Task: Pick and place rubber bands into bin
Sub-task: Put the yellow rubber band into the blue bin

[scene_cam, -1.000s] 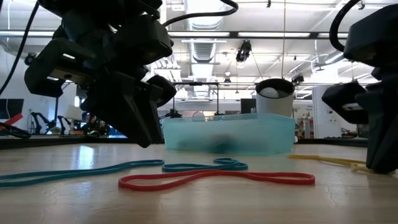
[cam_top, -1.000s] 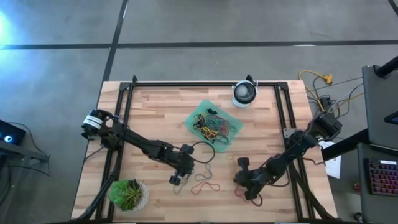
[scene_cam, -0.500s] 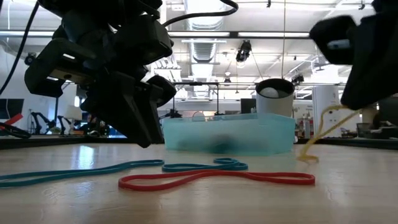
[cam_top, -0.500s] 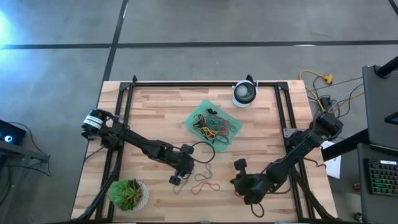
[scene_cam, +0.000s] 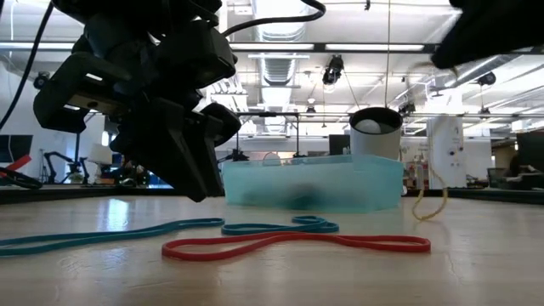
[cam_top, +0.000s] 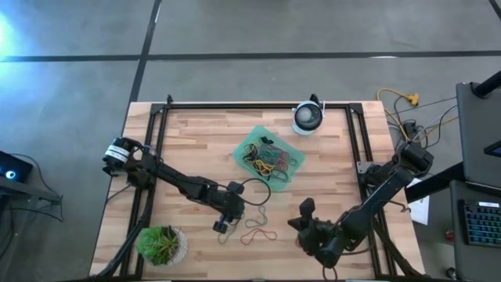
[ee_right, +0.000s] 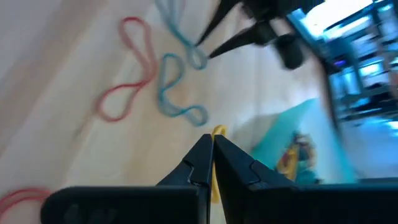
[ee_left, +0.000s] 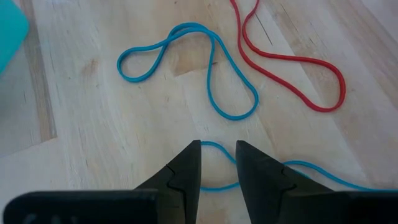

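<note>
The bin [cam_top: 270, 157], a shallow mint-green tray, sits mid-table with several coloured rubber bands inside. My right gripper [cam_top: 307, 207] is raised near the table's near right and is shut on a yellow rubber band [scene_cam: 435, 183]. My left gripper [cam_top: 222, 225] hovers low at the near centre-left. It is open, and its fingertips [ee_left: 217, 163] stand either side of a blue band's loop [ee_left: 214, 149] without touching it. Another blue band [ee_left: 186, 62] and a red band [ee_left: 292, 68] lie flat on the wood beside it. My right gripper pinches the yellow band's upper part [ee_right: 217, 131] between its two shut fingers, which slant down. The band hangs slack below them as a thin loop. Its lower end [scene_cam: 427, 212] is close to the table top; whether it touches, I cannot tell.
A round white-and-black device [cam_top: 308, 117] stands at the far edge behind the bin. A potted plant [cam_top: 162, 244] is at the near left corner. Black frame rails [cam_top: 258, 106] border the table. A black cable [cam_top: 262, 188] curls by my left wrist. Another red band [ee_right: 18, 202] lies near my right arm.
My right gripper has risen, rolled and tipped up. The yellow band, which lay flat on the table, has been drawn up end first and now hangs below the fingers.
</note>
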